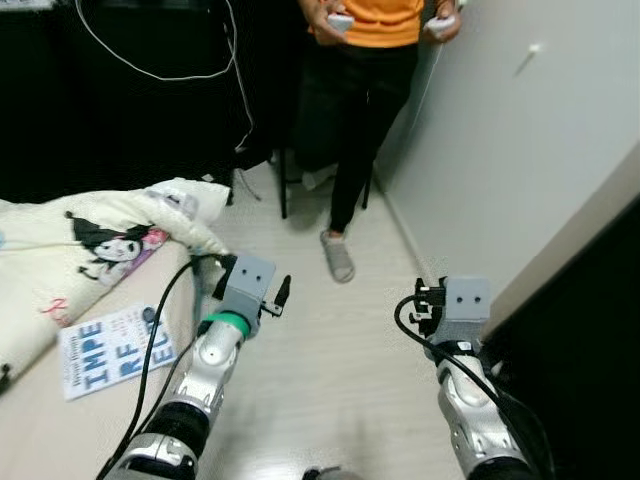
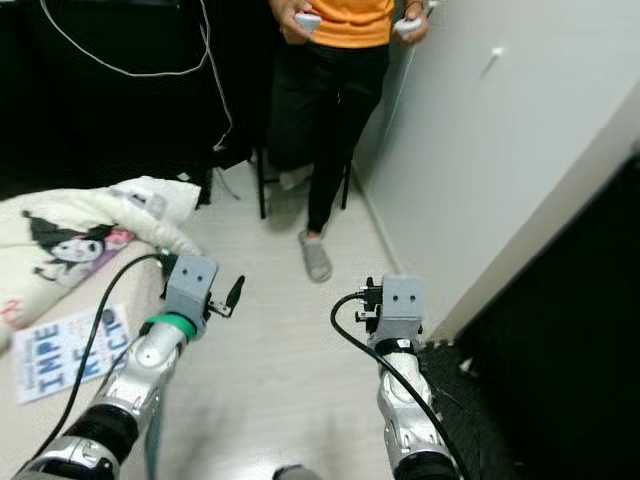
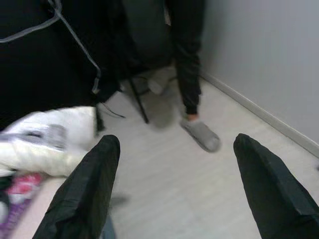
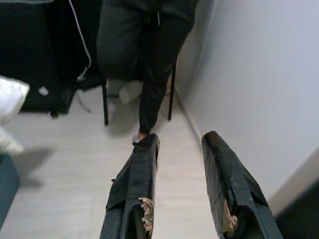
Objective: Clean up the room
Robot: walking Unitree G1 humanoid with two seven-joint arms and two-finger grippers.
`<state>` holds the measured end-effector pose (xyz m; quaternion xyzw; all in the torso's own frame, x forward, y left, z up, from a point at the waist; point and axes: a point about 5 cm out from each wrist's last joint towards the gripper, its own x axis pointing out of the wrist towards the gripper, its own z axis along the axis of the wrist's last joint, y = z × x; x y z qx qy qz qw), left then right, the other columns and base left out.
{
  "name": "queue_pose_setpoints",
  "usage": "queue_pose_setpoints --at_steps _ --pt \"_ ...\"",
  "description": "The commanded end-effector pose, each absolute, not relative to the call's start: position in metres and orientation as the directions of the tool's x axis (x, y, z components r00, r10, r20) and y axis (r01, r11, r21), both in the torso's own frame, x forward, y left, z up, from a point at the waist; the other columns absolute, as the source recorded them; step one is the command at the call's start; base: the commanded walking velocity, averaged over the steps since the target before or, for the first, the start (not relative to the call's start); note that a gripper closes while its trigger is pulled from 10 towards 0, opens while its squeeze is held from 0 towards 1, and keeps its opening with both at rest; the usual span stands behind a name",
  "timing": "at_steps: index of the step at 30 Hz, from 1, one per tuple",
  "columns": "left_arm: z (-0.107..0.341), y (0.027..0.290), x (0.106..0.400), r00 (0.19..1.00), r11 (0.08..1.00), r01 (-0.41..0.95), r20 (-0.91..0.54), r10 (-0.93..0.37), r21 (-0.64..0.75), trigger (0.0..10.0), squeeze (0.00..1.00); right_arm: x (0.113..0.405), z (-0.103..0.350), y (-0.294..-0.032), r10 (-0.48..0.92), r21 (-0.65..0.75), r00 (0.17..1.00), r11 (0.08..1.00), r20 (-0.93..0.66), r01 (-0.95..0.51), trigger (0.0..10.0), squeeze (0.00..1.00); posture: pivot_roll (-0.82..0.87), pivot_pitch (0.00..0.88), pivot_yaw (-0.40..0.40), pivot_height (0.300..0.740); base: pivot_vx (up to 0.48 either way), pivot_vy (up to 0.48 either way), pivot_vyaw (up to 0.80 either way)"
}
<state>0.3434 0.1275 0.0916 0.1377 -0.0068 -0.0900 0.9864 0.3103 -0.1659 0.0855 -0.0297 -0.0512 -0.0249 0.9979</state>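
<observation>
Left gripper (image 3: 174, 189): I have it raised at waist height beside the bed, its matte black fingers spread wide with nothing between them, ready rather than working.
Right gripper (image 4: 182, 189): held level over the bare floor near the wall; fingers a little apart, empty, with worn patches on the inner pads.
Things to tidy: a flat glossy booklet (image 1: 115, 350) with big blue letters lies on the bed (image 1: 30, 430) just beside my left arm; next to it a soft, rumpled cream blanket (image 1: 90, 240) with a cartoon print, bunched toward the bed's corner.
Floor (image 1: 320, 340): pale, smooth planks.
Person (image 1: 355, 120): stands ahead by the wall in an orange top, dark trousers and grey slippers, holding what look like small white controllers, though they are cropped.
Chair (image 4: 104, 104): thin black metal legs behind the person.
</observation>
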Motion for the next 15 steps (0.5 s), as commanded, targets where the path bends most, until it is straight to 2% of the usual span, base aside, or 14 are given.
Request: queue_pose_setpoints --at_steps 1,5,15 --pt "0.081 0.131 0.339 0.984 0.946 0.176 -0.050 -0.169 0.273 10.0 0.00 0.307 0.079 -0.163 -0.042 -0.054 0.996 0.997 0.076 0.046 10.0 0.00 -0.13 0.062 -0.011 0.720 0.461 0.000 0.00" --pt "0.081 0.132 0.339 0.984 0.946 0.176 -0.051 -0.169 0.272 10.0 0.00 0.307 0.079 -0.163 -0.042 -0.053 0.996 0.997 0.075 0.047 10.0 0.00 -0.13 0.062 -0.011 0.720 0.373 0.000 0.00" --pt "0.069 0.126 0.334 0.971 0.944 0.227 -0.125 -0.203 0.238 10.0 0.00 0.308 0.076 -0.168 -0.048 -0.077 0.997 0.996 0.057 0.052 10.0 0.00 -0.13 0.060 -0.006 0.720 0.000 0.000 0.00"
